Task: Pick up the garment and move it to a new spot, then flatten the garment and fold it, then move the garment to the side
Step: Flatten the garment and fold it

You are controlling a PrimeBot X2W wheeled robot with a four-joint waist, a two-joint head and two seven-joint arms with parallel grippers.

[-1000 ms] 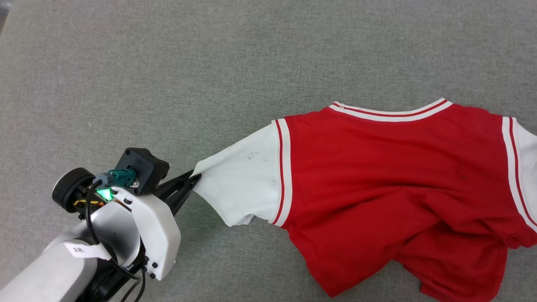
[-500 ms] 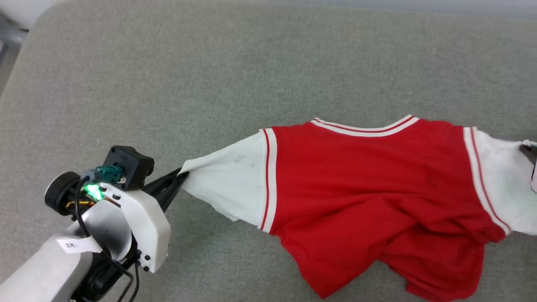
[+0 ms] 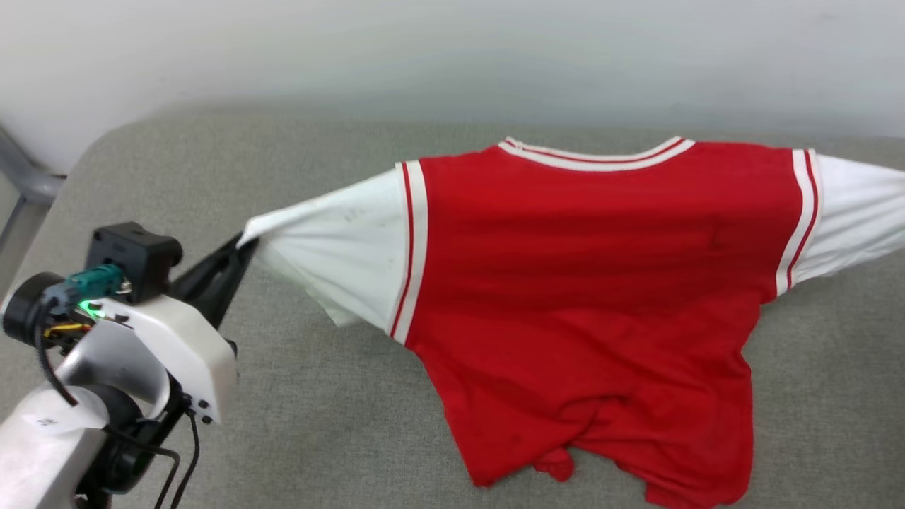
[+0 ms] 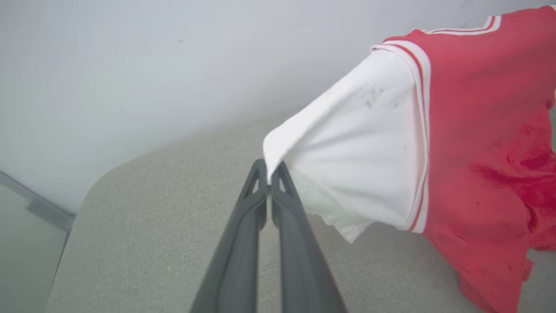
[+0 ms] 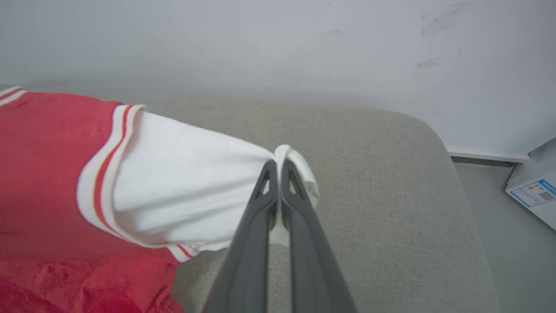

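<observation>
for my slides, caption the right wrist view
Right jaws shut on the garment's white sleeve, over the grey cushion

the left arm (image 3: pixel 42 452) is reaching in from the near left, its white wrist (image 3: pixel 162 339) angling the left gripper (image 3: pixel 240 247) far and right. the left gripper and the right gripper (image 5: pixel 279 164) are each pinching tight on a white sleeve of the shirt (image 3: pixel 580 283).

A bare workroom, most likely a robotics lab. A padded bench (image 3: pixel 318 424) in grey fabric, with rounded corners, stands against a plain white wall (image 3: pixel 424 49) marked with scuffs (image 5: pixel 434 61). Beside it is smooth grey floor (image 5: pixel 491 208) with a labelled white box (image 5: pixel 536 193) on it, and at the other end a grey metal rail (image 3: pixel 32 185).
</observation>
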